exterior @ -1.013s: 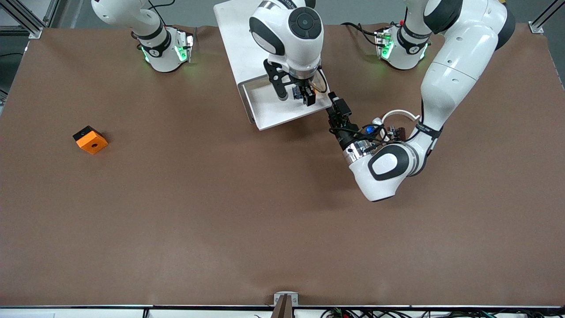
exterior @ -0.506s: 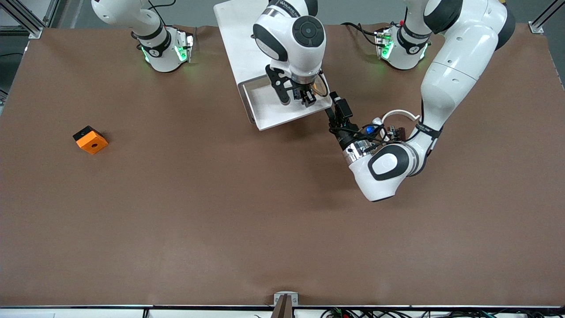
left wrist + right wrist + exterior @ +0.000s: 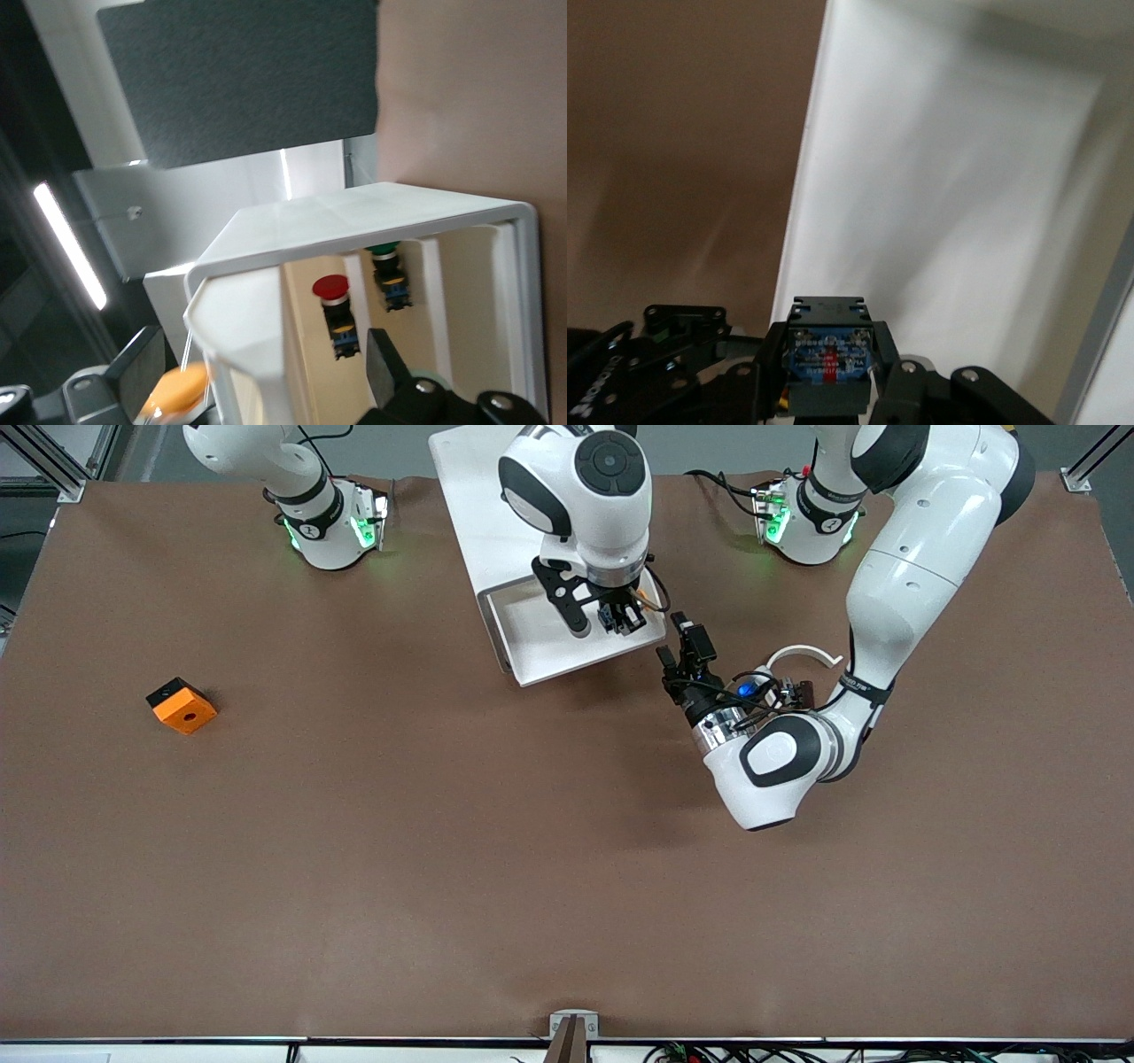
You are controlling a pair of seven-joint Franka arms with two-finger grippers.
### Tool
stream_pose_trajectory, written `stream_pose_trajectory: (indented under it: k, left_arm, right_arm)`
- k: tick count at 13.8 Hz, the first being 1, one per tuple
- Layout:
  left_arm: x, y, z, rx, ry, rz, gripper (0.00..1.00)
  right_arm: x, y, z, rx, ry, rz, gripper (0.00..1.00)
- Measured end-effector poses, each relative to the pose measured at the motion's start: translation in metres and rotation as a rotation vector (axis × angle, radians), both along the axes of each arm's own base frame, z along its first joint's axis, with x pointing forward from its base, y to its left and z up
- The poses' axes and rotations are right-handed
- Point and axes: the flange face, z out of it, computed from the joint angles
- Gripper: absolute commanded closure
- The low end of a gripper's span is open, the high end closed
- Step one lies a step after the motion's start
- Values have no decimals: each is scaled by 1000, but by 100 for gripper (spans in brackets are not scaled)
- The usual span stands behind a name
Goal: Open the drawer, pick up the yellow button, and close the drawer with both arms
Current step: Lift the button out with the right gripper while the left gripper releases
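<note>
The white cabinet [image 3: 483, 514] stands between the arms' bases, its top drawer [image 3: 549, 651] pulled out toward the front camera. My right gripper [image 3: 620, 617] is over the drawer's end toward the left arm. In the right wrist view this gripper [image 3: 830, 363] is shut on the button [image 3: 830, 341], whose black body and blue label show above the white drawer floor [image 3: 948, 177]. My left gripper [image 3: 682, 646] is open just off the drawer's corner. In the left wrist view its dark fingers [image 3: 383, 372] stand on either side of the drawer's white rim [image 3: 372, 208].
An orange block [image 3: 182, 706] with a black hole lies toward the right arm's end of the table. A white plastic arc [image 3: 802, 654] and black clips [image 3: 802, 689] lie beside the left arm's wrist. A red-capped [image 3: 330, 288] and a green-capped button [image 3: 384, 252] show in a cream compartment.
My right gripper has shut on the button inside the drawer. My left gripper has opened wider and drawn back a little from the drawer's corner toward the front camera.
</note>
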Motion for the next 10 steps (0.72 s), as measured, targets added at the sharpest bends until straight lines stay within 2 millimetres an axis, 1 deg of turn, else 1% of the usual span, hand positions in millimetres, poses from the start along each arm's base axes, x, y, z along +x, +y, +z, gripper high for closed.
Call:
stream_pose_trajectory:
  k: [3, 5, 6, 7, 8, 10]
  left_arm:
    - [-1, 5, -5, -94, -79, -50, 0]
    - [3, 8, -6, -161, -159, -97, 0]
    - [8, 9, -4, -190, -211, -130, 0]
    - [12, 11, -1, -216, -259, -172, 0]
    - [14, 11, 2, -242, -301, -215, 0]
    - [17, 5, 10, -307, -376, -297, 0]
  right_arm:
    - [29, -22, 40, 68, -66, 155, 100]
    - [44, -46, 62, 82, -87, 293, 100]
    - [53, -61, 70, 80, -87, 353, 100]
    - [65, -79, 78, 83, -92, 410, 100]
    - [79, -100, 86, 86, -98, 470, 100]
    - [109, -156, 99, 80, -82, 584, 100]
